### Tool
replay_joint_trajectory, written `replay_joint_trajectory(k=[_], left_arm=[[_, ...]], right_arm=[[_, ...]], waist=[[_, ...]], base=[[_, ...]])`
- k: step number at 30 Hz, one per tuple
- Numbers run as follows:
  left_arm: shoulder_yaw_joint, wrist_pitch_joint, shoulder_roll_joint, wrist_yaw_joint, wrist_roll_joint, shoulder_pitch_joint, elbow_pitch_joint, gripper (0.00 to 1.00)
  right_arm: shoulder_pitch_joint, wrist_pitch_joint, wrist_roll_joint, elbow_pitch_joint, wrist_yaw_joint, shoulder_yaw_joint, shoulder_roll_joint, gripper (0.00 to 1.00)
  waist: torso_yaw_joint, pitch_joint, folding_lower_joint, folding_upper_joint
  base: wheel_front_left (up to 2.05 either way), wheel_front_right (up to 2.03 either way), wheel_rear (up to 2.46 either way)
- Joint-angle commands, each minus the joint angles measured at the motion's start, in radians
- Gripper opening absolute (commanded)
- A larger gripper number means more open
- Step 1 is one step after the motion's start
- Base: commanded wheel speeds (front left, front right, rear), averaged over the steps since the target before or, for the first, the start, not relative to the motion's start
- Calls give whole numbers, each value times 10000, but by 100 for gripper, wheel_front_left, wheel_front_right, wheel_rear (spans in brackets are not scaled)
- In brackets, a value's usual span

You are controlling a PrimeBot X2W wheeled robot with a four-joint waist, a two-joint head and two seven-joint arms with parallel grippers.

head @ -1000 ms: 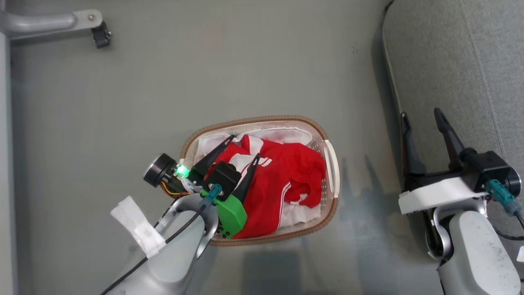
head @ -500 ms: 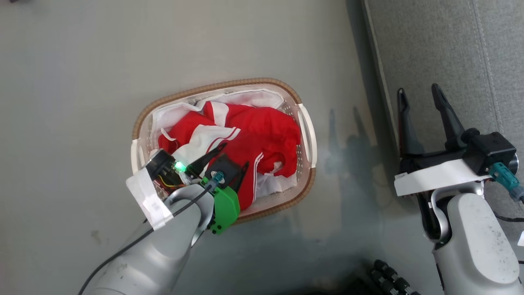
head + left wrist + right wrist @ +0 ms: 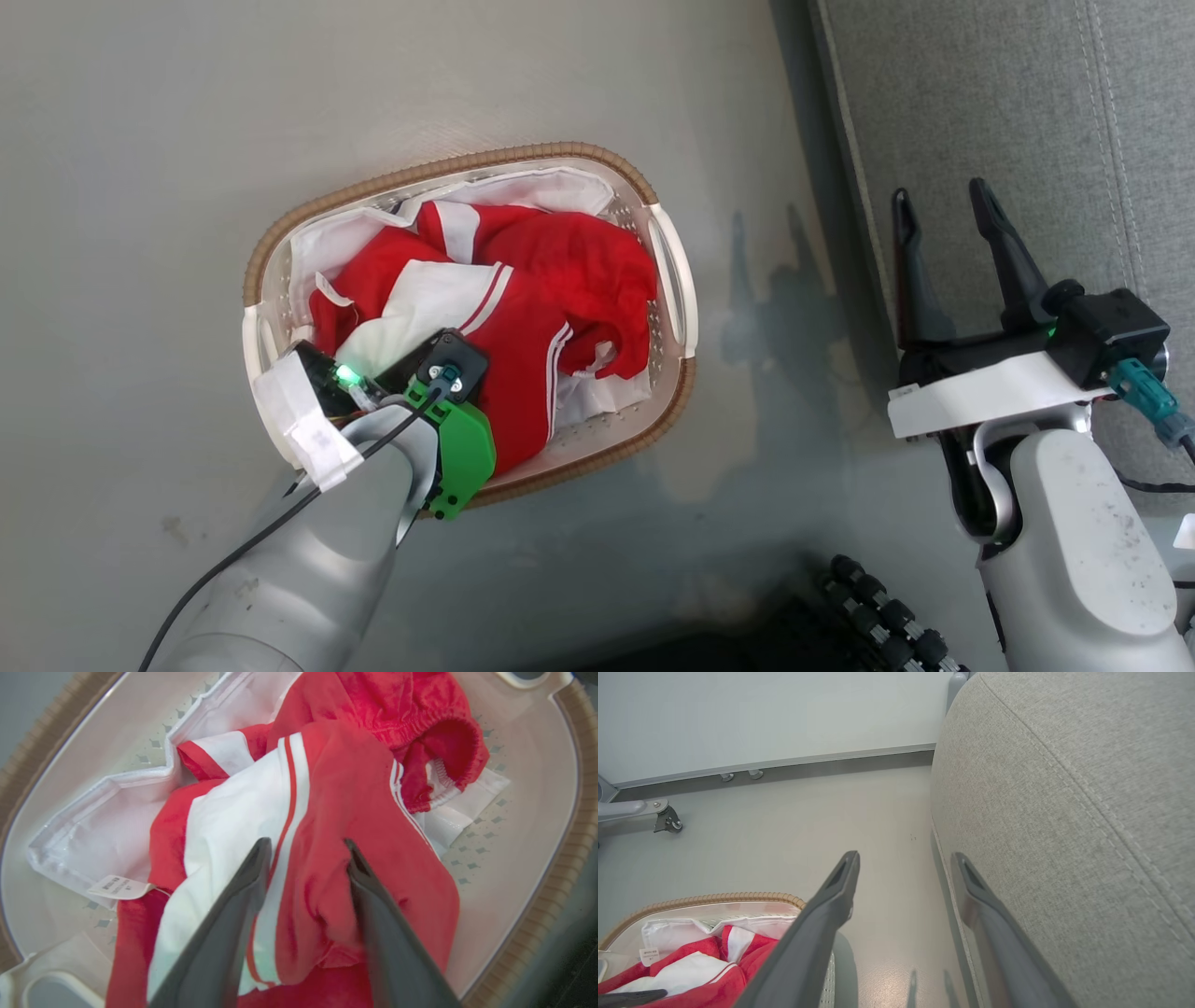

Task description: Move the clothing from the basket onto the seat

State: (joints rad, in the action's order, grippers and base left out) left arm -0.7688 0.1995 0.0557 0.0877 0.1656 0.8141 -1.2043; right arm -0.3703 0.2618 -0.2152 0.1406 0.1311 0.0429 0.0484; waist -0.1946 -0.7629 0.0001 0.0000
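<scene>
Step in hand: grasp, first garment. I have the left hand (image 3: 306, 844) down inside the basket (image 3: 373, 187), which stands on the floor (image 3: 140, 112) beside the seat (image 3: 1008, 112). All of the clothing (image 3: 560, 271) lies bunched in the basket, on top of the white liner (image 3: 107, 826).

Left hand state: fingers apart, not yet clamped. They straddle a raised fold of red fabric next to a white panel with red stripes, and the tips press into the cloth.

Right hand (image 3: 938, 196) state: fingers apart, empty, hanging just beside the seat's rounded edge.

Next move, in my judgement:
1. Bring the left fingers together on the red fold only.
2. Keep clear of the liner, which lies close under the garments.
3. Lift straight up until the cloth clears the rim, then carry it across to the seat.
</scene>
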Motion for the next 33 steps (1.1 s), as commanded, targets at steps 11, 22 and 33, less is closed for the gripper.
replay_joint_trajectory(k=[11,22,33], left_arm=[[-72,396,-20,94,380,-90,-109,0],[-100,659,-51,271,868,-746,1212,0],[-84,652,389,384,939,-1212,3544,0]], right_arm=[[85,49,172,294,-7,-138,40,100],[891,49,808,795,-7,-426,43,100],[2120,49,1052,1274,-7,-429,44,100]], waist=[[362,845,-1,0],[1294,3225,-1,0],[2069,5864,-1,0]], base=[[0,0,0],[0,0,0],[0,0,0]])
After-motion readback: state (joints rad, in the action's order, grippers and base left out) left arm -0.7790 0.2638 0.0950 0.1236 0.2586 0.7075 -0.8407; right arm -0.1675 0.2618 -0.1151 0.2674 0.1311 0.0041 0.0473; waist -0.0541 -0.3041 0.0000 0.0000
